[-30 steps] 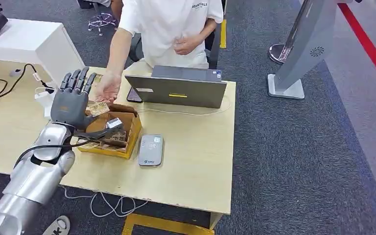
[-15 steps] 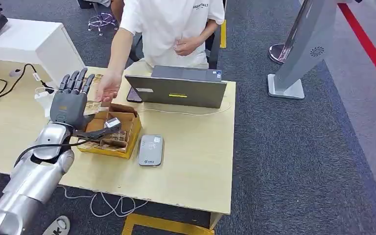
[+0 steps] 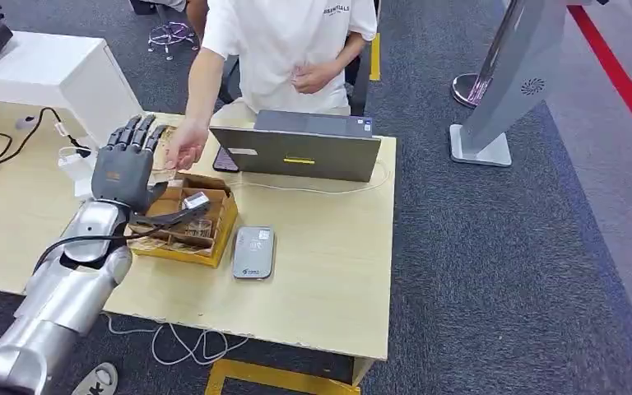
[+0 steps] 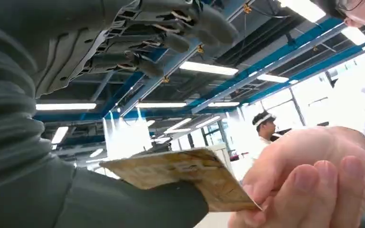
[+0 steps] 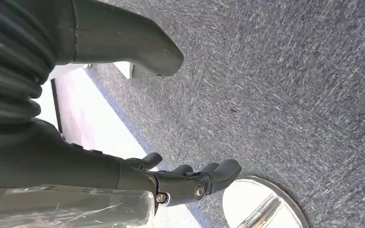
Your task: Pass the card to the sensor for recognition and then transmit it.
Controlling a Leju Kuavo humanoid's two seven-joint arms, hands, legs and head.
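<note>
My left hand (image 3: 123, 169) is raised above the table's back left, fingers pointing up and spread. A tan card (image 3: 163, 175) is held out at its thumb side. A person's hand (image 3: 183, 148) reaches across and holds the card's far end. In the left wrist view the card (image 4: 185, 173) lies against my thumb (image 4: 123, 204), and the person's fingers (image 4: 309, 175) pinch its other end. The grey card sensor (image 3: 253, 252) lies flat on the table, right of the cardboard box (image 3: 216, 240). My right hand (image 5: 138, 175) hangs over carpet, fingers apart, holding nothing.
An open grey laptop (image 3: 296, 152) stands at the table's back edge in front of the person in a white shirt (image 3: 288, 49). The box holds more cards. Cables and a white block (image 3: 74, 164) lie at the left. A grey stand (image 3: 502, 90) is on the carpet at the right.
My left hand has moved a little to the right, toward the card the person holds out. The person's hand still holds the card's end.
</note>
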